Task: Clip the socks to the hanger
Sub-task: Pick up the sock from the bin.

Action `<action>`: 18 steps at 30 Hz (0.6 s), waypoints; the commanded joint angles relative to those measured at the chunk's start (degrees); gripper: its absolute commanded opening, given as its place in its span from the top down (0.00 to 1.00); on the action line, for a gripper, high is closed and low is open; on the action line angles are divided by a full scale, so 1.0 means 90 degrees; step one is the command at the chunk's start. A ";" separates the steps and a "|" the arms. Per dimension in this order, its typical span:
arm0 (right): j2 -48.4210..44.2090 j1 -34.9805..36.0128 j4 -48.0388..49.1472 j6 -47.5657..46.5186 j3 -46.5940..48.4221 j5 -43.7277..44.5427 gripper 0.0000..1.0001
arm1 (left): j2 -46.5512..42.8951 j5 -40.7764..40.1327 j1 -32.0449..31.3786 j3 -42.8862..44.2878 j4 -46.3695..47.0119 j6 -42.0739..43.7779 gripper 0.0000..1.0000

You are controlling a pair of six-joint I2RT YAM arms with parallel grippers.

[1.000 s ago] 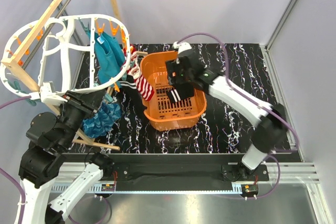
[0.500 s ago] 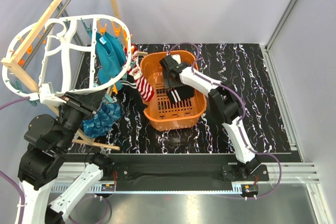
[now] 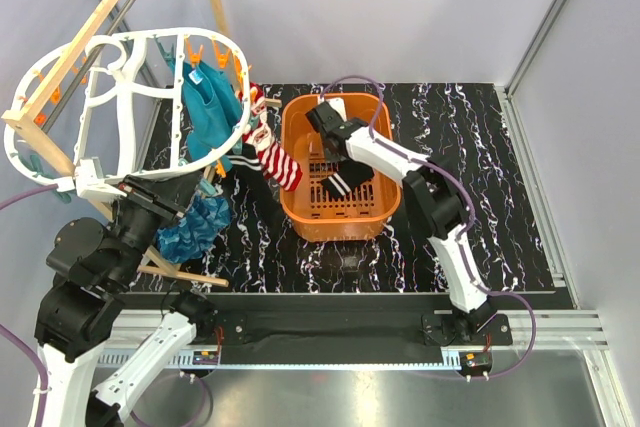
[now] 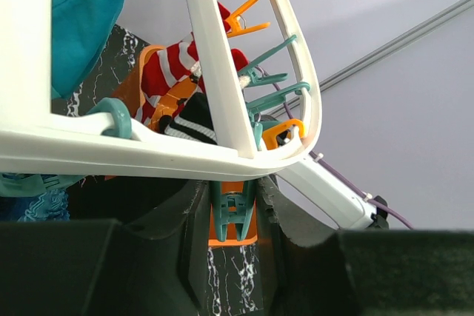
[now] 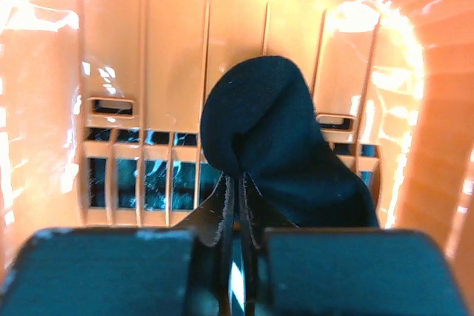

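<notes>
The white oval hanger (image 3: 150,35) hangs at the upper left. One red-and-white striped sock (image 3: 275,162) dangles from its right end, also seen in the left wrist view (image 4: 167,72). My left gripper (image 3: 112,187) sits under the hanger's rim (image 4: 148,157), its fingers closed on a teal peg (image 4: 233,209). A second sock (image 3: 345,182), black with white stripes, lies in the orange basket (image 3: 300,212). My right gripper (image 3: 340,159) reaches down into the basket. Its jaws (image 5: 241,183) are shut on a fold of that sock's black fabric (image 5: 289,146).
Teal cloths hang from the hanger (image 3: 205,107) and lie bunched below it (image 3: 195,222). A wooden pole frame (image 3: 90,22) crosses above the hanger. Orange pegs (image 4: 248,20) line the rim. The basket's slotted floor lies beneath the right gripper.
The right gripper has dropped into the basket and closed from wide open onto the black sock. The basket has slid slightly to the right. The left arm and hanger are still.
</notes>
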 commanded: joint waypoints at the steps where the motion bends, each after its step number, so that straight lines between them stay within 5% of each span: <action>1: -0.1013 -0.0040 0.0329 -0.0210 0.0023 -0.0004 0.97 | -0.0095 0.0164 0.0011 -0.0030 0.0304 0.0031 1.00; 10: -0.2488 -0.0069 0.1276 -0.0015 -0.1003 -0.0950 1.00 | -0.0056 0.0037 0.0001 0.0068 0.0236 0.0099 1.00; 18: -0.3884 -0.0459 0.3579 0.0327 -0.2574 -0.2553 1.00 | -0.0017 0.0066 0.0011 0.0019 0.0294 0.0109 1.00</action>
